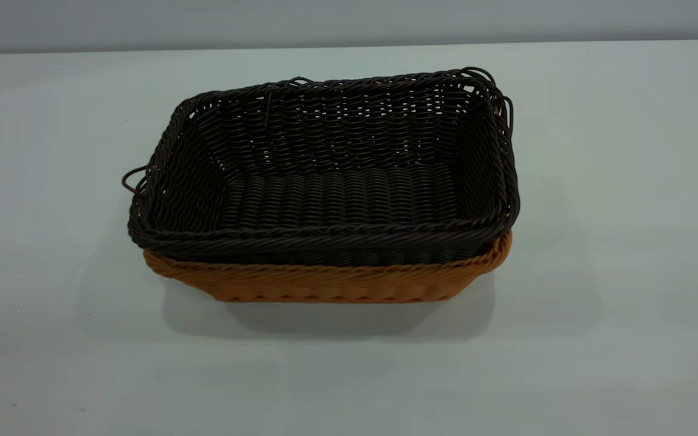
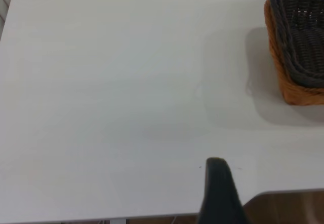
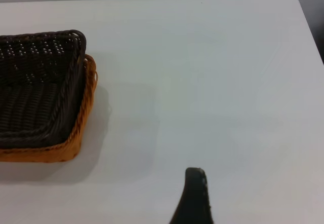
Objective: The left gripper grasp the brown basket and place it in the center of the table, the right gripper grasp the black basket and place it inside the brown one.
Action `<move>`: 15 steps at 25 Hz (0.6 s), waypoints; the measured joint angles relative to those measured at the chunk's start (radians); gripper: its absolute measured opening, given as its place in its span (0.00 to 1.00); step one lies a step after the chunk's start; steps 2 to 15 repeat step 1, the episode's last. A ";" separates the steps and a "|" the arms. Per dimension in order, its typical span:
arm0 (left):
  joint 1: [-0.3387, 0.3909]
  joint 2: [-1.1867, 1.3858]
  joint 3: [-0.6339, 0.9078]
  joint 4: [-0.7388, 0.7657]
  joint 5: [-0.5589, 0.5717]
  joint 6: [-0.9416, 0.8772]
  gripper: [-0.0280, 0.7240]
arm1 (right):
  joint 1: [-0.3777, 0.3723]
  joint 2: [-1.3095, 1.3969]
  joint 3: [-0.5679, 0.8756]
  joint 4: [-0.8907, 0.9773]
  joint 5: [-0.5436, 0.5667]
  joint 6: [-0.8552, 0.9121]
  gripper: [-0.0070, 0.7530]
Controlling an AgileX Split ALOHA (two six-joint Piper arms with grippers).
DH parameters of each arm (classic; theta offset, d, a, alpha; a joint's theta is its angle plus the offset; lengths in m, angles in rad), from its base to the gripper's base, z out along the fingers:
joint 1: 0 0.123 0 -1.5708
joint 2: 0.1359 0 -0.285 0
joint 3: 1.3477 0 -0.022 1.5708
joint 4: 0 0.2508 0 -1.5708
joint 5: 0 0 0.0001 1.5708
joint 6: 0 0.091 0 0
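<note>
There are two baskets on the white table [image 1: 628, 181], one stacked in the other. The black basket [image 1: 331, 175] sits nested inside the brown basket [image 1: 331, 281], near the middle of the tabletop. The black one rides high and slightly askew, so its braided rim stands above the brown rim and overhangs it on the exterior view's left. Only the near wall and a corner of the brown basket show beneath it. Two thin loop handles show on the black basket, one at each short end. Nothing lies inside it. Neither of my arms appears in the exterior view. In my left wrist view, one dark finger [image 2: 218, 193] of my left gripper [image 2: 218, 193] hovers above bare table near its edge, well apart from the baskets, which sit at the far side. In my right wrist view, one dark finger [image 3: 193, 198] of my right gripper [image 3: 193, 198] likewise hangs over bare table, apart from the stacked pair. Neither gripper holds anything. I cannot tell how wide either gripper stands, since only one finger of each shows.
</note>
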 joint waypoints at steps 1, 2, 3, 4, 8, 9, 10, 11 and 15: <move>0.000 0.000 0.000 0.000 0.000 0.000 0.63 | 0.000 0.000 0.000 0.000 0.000 0.000 0.74; 0.000 0.000 0.000 0.000 0.000 0.000 0.63 | 0.000 0.000 0.000 0.000 0.000 0.000 0.74; 0.000 0.000 0.000 0.000 0.000 0.000 0.63 | 0.000 0.000 0.000 0.000 0.000 0.000 0.74; 0.000 0.000 0.000 0.000 0.000 0.000 0.63 | 0.000 0.000 0.000 0.000 0.000 0.000 0.74; 0.000 0.000 0.000 0.000 0.000 0.000 0.63 | 0.000 0.000 0.000 0.000 0.000 0.000 0.74; 0.000 0.000 0.000 0.000 0.000 0.000 0.63 | 0.000 0.000 0.000 0.000 0.000 0.000 0.74; 0.000 0.000 0.000 0.000 0.000 0.000 0.63 | 0.000 0.000 0.000 0.000 0.000 0.000 0.74; 0.000 0.000 0.000 0.000 0.000 0.000 0.63 | 0.000 0.000 0.000 0.000 0.000 0.000 0.74; 0.000 0.000 0.000 0.000 0.000 0.000 0.63 | 0.000 0.000 0.000 0.000 0.000 0.000 0.74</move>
